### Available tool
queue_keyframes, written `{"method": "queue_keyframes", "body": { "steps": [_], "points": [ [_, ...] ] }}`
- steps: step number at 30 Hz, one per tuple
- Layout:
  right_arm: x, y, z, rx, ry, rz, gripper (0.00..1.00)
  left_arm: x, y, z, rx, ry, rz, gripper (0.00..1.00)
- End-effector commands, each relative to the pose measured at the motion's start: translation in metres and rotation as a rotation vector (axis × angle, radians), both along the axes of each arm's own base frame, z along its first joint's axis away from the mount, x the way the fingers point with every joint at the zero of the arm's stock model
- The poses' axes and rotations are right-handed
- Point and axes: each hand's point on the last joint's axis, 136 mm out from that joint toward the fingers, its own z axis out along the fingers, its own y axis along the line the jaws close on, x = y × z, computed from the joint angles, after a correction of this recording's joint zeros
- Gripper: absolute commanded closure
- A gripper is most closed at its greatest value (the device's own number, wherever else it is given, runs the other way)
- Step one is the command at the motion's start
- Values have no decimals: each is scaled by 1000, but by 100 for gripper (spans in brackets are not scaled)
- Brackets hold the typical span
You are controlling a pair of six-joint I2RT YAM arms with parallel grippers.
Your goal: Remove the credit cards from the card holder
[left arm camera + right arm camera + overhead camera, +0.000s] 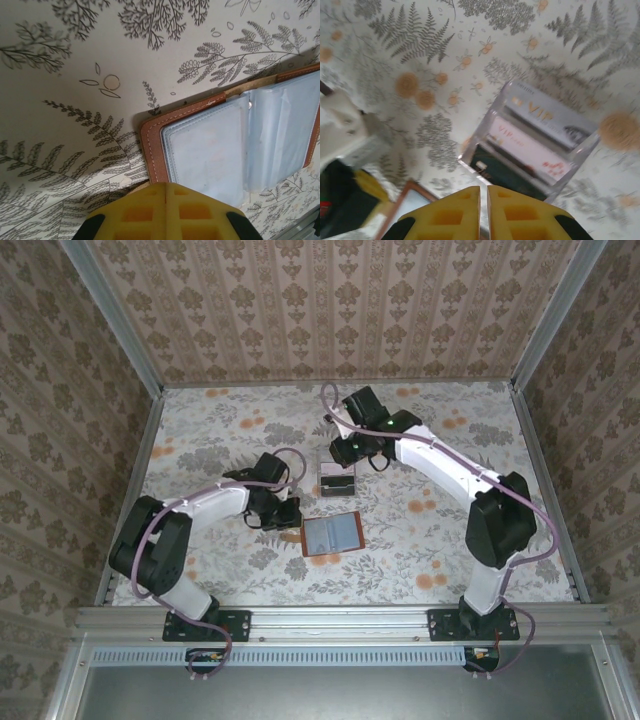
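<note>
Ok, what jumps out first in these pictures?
The brown card holder lies open mid-table, clear sleeves up, with the left tool shut just beside its left edge. Right behind it sits a clear box holding grey, pinkish and dark credit cards, the right tool slightly open close by.

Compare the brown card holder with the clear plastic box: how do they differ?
The card holder is brown-edged leather, lying open and flat; the clear box is see-through plastic. The box holds cards, one grey and one pink; the holder's visible sleeves look empty. Both rest on the floral table.
</note>
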Motion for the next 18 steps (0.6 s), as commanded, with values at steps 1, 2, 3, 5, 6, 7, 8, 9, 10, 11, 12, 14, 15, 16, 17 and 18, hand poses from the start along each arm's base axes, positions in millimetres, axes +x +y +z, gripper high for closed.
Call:
{"method": "queue_keyframes", "body": {
  "steps": [1, 2, 3, 5, 6, 7, 8, 9, 10, 11, 12, 14, 15, 16, 17, 18],
  "points": [
    [-19, 12, 8, 185, 148, -118, 86, -10, -3, -7, 13, 43, -14, 95],
    [-24, 14, 6, 211, 184, -127, 86, -11, -1, -10, 23, 50, -11, 95],
    [-30, 17, 5, 241, 212, -133, 86, -13, 0, -13, 37, 56, -9, 96],
    [-40, 20, -2, 282, 278, -155, 86, -15, 3, -18, 56, 63, -10, 96],
    [-44, 23, -4, 307, 307, -162, 86, -17, 5, -21, 68, 68, -10, 96],
    [-49, 25, -9, 318, 340, -166, 86, -18, 6, -23, 78, 71, -10, 96],
    [-54, 26, -15, 323, 378, -176, 85, -19, 8, -25, 92, 73, -13, 97],
    [-59, 25, -21, 321, 409, -186, 85, -20, 9, -27, 102, 75, -14, 97],
    [-63, 26, -27, 319, 430, -192, 85, -21, 11, -28, 111, 76, -13, 97],
    [-68, 26, -33, 314, 450, -198, 86, -22, 13, -30, 120, 78, -14, 97],
    [-71, 26, -39, 308, 466, -205, 85, -23, 14, -31, 123, 77, -14, 97],
    [-79, 26, -49, 299, 499, -213, 85, -25, 15, -32, 128, 83, -18, 98],
    [-83, 27, -53, 297, 515, -216, 85, -26, 15, -33, 128, 86, -17, 98],
    [-86, 28, -56, 294, 528, -214, 85, -27, 15, -33, 125, 88, -20, 98],
    [-89, 29, -59, 289, 540, -213, 85, -29, 15, -34, 121, 90, -23, 98],
    [-93, 31, -62, 284, 554, -209, 85, -30, 14, -34, 117, 93, -26, 98]
  ]
}}
